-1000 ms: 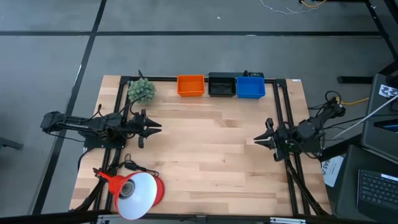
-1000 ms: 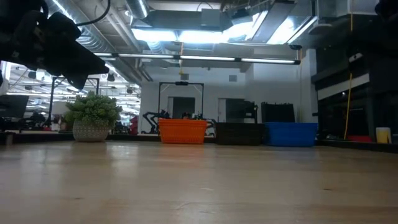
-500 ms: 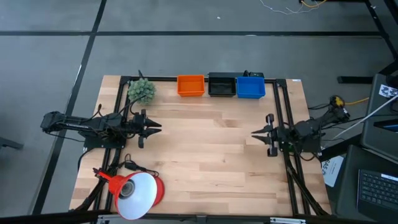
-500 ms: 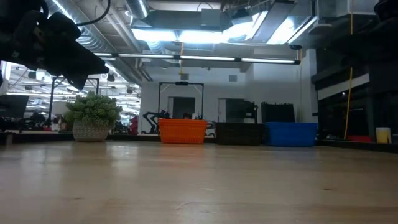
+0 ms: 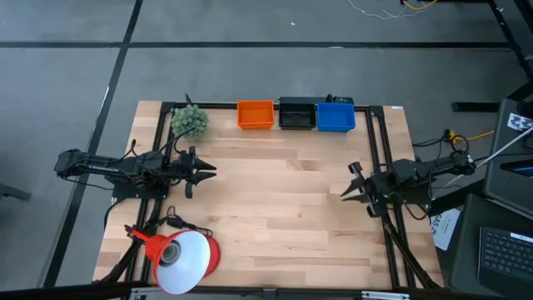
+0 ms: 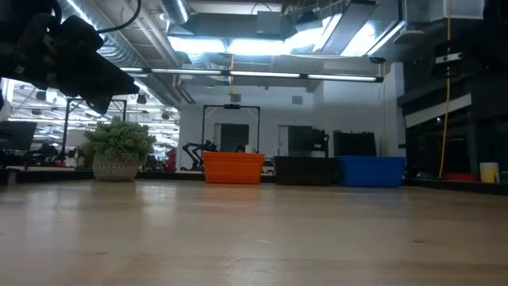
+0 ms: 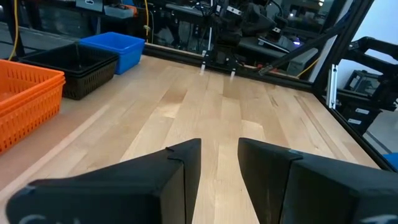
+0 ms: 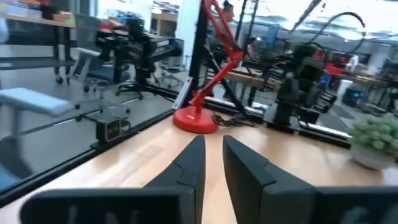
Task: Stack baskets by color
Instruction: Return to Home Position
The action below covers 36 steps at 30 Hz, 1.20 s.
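Observation:
Three lots of baskets stand side by side on the table's far edge: orange point(image 5: 255, 114), black point(image 5: 296, 113) and blue point(image 5: 336, 116). The left wrist view shows them too, the orange point(image 7: 25, 93) and the black point(image 7: 74, 62) as nested stacks with the blue point(image 7: 115, 45) beyond. My left gripper point(image 5: 210, 169) hovers level over the table's left side, pointing right, with a narrow gap point(image 7: 219, 155) and nothing in it. My right gripper point(image 5: 346, 192) hovers level over the right side, pointing left, its fingers slightly apart point(image 8: 213, 155) and nothing between them.
A small green plant point(image 5: 190, 122) stands at the far left corner. A red cone lamp point(image 5: 181, 257) lies at the near left corner. Black frame rails point(image 5: 375, 133) run along the table's left, right and far edges. Bare wood point(image 5: 275, 200) lies between the two grippers.
My right arm has swung at the table's right edge, its elbow going from the far side toward the near side. Its gripper has rolled and turned from pointing slantwise to pointing left, ending a little nearer the near edge. The baskets have kept still.

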Each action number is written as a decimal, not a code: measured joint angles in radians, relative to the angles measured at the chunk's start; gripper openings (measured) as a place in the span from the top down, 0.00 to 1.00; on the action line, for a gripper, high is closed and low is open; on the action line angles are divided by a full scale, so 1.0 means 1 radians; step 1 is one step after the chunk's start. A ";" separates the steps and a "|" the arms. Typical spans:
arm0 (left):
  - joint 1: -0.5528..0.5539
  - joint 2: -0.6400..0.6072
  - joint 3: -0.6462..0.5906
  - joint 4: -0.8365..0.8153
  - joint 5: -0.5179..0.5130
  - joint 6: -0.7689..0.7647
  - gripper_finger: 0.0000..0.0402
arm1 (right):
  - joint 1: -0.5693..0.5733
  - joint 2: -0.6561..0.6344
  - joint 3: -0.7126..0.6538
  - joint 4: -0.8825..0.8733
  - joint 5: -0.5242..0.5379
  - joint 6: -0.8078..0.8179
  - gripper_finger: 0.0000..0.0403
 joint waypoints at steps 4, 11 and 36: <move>0.000 0.000 0.000 0.000 0.000 0.000 0.75 | 0.000 0.000 0.000 -0.024 0.111 0.007 0.85; 0.000 0.000 0.000 0.000 0.000 0.000 0.75 | 0.000 0.017 0.000 -0.043 0.166 0.130 0.85; 0.000 0.000 0.000 0.000 0.000 0.000 0.75 | 0.000 0.023 0.000 -0.043 0.160 0.125 0.85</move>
